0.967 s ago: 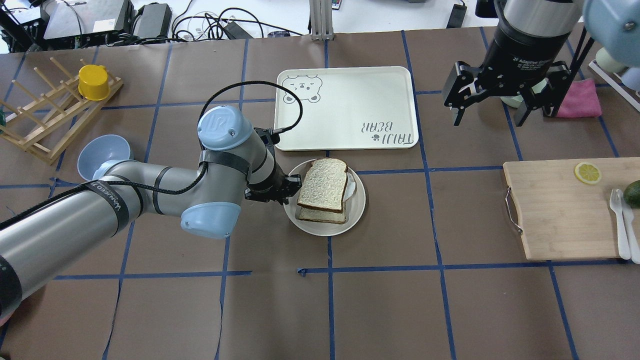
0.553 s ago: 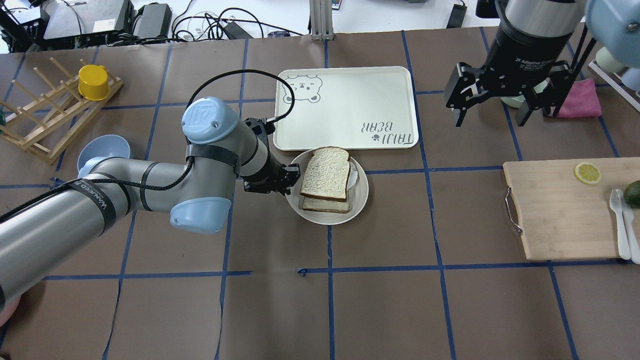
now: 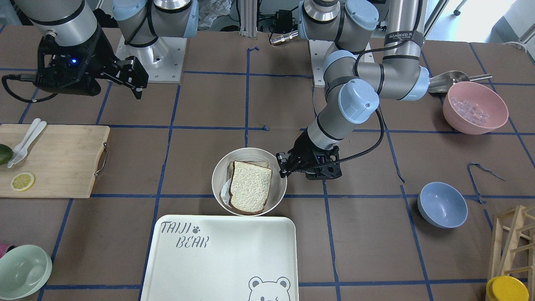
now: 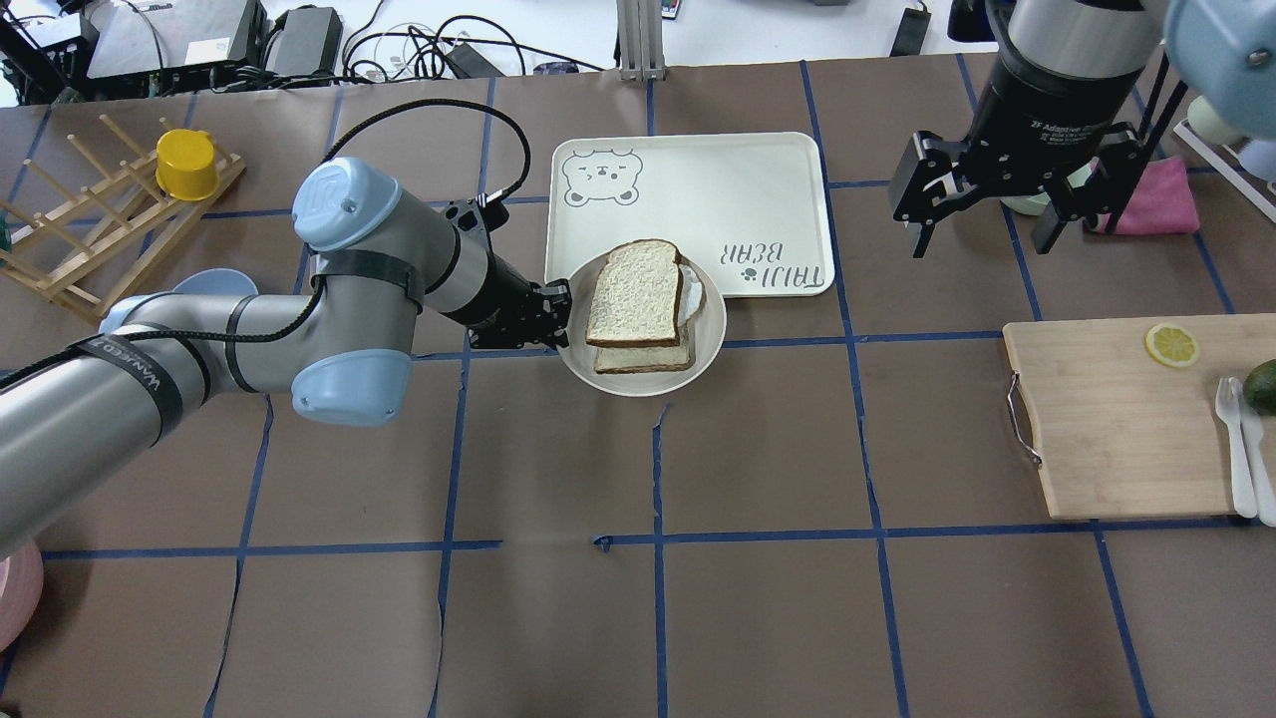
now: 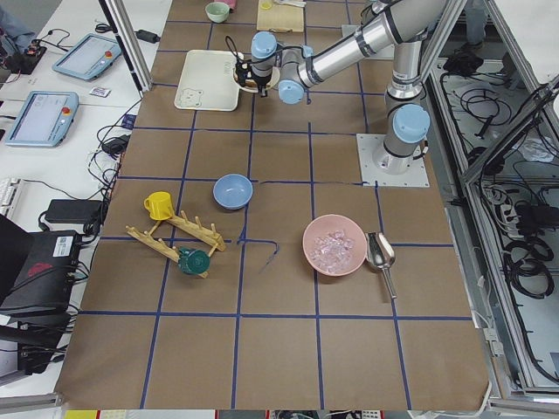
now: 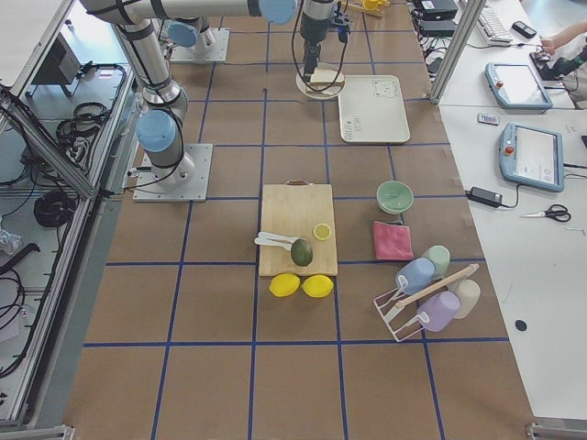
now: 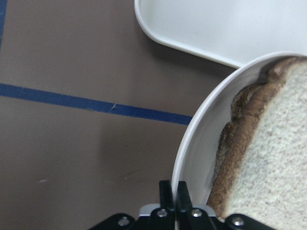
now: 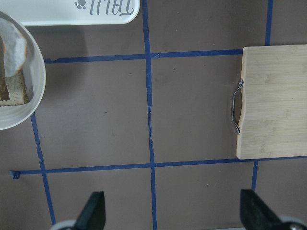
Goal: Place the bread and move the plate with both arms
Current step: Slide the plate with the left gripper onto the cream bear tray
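The plate point(image 4: 638, 384) holds the bread point(image 4: 635, 291), which lies on top of a duller tan slice. My left gripper point(image 4: 558, 311) is shut on the plate's left rim. In the left wrist view the thin fingers point(image 7: 166, 191) pinch the rim point(image 7: 194, 139) beside the bread's crust point(image 7: 240, 143). In the overhead view the plate's far rim overlaps the near edge of the tray. The front-facing view shows the plate point(image 3: 218, 173) just short of the tray's edge. My right gripper point(image 4: 987, 214) is open and empty, high over the table's right side, far from the plate.
The bear-printed tray point(image 4: 718, 189) lies just beyond the plate. A wooden cutting board point(image 4: 1116, 429) with a lemon slice, cutlery and an avocado lies at the right. A blue bowl point(image 3: 442, 205), a wooden rack with a yellow cup point(image 4: 186, 165) and a pink cloth point(image 4: 1161, 194) are further off.
My left gripper has carried the plate with the bread away from the robot, towards the tray, so its far rim now overlaps the tray's edge. The right arm has hardly moved.
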### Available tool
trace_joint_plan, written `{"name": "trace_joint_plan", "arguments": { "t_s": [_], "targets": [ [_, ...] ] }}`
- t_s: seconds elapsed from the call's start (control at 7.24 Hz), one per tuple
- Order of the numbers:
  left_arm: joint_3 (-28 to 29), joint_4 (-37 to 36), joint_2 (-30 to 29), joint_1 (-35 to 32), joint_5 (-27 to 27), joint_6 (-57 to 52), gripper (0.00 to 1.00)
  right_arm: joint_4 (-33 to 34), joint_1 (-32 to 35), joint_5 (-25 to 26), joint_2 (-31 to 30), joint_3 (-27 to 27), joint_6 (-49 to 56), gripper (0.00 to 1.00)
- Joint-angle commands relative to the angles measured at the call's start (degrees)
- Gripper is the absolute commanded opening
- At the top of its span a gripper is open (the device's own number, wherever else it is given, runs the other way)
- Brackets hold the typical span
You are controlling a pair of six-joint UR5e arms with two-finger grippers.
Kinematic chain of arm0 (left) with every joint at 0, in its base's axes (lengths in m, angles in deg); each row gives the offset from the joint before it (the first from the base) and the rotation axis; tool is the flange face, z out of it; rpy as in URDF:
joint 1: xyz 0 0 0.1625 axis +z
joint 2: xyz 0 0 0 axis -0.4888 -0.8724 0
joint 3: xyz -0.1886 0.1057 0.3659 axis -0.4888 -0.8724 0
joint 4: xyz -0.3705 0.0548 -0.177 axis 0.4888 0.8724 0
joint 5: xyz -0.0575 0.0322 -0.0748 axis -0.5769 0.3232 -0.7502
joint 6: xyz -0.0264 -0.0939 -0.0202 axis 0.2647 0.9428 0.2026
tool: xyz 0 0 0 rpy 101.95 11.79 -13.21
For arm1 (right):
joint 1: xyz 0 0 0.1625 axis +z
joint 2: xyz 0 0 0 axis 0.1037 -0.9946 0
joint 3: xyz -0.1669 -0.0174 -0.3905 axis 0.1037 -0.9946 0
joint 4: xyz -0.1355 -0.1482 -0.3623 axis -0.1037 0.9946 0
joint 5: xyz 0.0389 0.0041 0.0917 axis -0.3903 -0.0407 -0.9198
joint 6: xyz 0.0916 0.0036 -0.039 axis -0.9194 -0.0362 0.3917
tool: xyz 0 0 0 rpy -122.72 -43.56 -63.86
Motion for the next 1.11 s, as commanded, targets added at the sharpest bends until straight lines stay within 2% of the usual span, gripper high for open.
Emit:
{"name": "trace_joint_plan", "arguments": {
  "t_s": [0.0, 0.55, 0.97],
  "targets": [
    [10.45, 7.08, -4.84, 0.08, -0.96, -1.89, 0.00, 0.04, 0.04, -0.55, -0.31, -0.08, -0.07, 1.00],
    [22.52, 6.32, -16.79, -1.67, -1.14, -1.81, 0.00, 0.04, 0.04, -0.38, -0.22, 0.09, 0.01, 1.00],
    [26.67, 4.83, -21.28, -2.74, -0.97, -1.81, 0.00, 0.04, 0.04, -0.38, 0.13, 0.10, 0.01, 1.00]
  ]
}}
